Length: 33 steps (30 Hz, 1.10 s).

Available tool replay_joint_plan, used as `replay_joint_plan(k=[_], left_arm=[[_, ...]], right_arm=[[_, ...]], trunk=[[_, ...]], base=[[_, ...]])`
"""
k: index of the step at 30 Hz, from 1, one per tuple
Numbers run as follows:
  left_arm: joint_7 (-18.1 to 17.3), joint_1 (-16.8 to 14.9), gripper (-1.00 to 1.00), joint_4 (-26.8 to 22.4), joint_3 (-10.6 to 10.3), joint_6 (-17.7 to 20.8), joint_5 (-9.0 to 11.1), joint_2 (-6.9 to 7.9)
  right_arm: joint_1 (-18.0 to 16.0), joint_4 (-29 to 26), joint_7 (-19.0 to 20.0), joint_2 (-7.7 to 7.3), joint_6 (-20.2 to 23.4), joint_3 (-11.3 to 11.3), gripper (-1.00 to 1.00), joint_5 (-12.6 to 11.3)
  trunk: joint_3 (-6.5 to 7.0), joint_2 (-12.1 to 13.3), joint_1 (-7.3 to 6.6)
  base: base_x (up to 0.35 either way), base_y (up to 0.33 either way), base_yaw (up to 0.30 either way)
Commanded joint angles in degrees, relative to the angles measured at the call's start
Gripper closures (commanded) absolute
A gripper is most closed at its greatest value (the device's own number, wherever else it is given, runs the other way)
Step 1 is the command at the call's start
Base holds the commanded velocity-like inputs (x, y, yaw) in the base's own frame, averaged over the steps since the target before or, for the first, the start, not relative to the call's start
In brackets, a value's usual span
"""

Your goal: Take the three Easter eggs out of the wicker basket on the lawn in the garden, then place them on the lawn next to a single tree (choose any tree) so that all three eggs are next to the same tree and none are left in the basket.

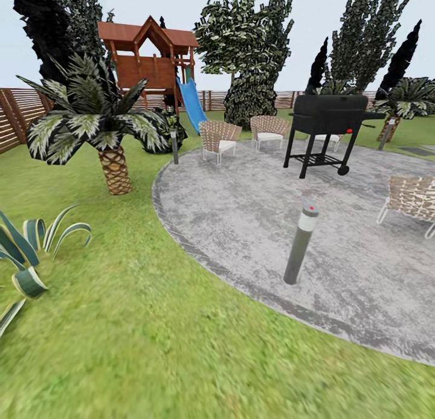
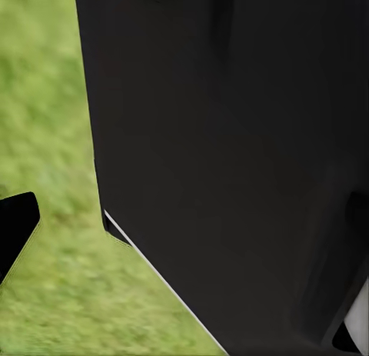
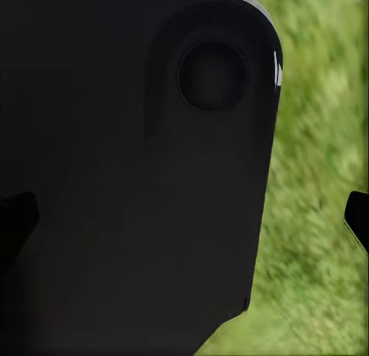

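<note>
Head view: lawn [image 1: 121, 322], patio [image 1: 272, 226], palm [image 1: 99, 123]; a pale-flecked tree [image 1: 241, 57] stands far ahead. Basket and eggs unsighted, so bearing and nearer arm are undetermined. Gripper states cannot be told.

Matte black body panel [image 2: 231, 156], thin pale edge line; right wrist view: black rounded housing [image 3: 131, 179], 1 round recess.

palm [image 1: 109, 135] left | patio [image 1: 254, 226] right | grill [image 1: 329, 126] behind bollard [image 1: 300, 243]
</note>
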Motion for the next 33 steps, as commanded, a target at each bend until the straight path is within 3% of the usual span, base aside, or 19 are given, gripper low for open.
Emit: replay_joint_plan(k=[1,33], left_arm=[[0.0,0.0,-1.0,0.0,0.0,0.1,0.1,-0.01],[0.0,0.0,-1.0,0.0,0.0,0.1,0.1,0.02]], right_arm=[[0.0,0.1,0.0,0.0,-0.2,0.3,-1.0,0.1],[0.0,0.1,0.0,0.0,-0.2,0.3,-1.0,0.1]], trunk=[[-0.05,0.0,0.03],[-0.05,0.0,0.03]], base=[[0.334,0.0,0.0],[0.334,0.0,0.0]])
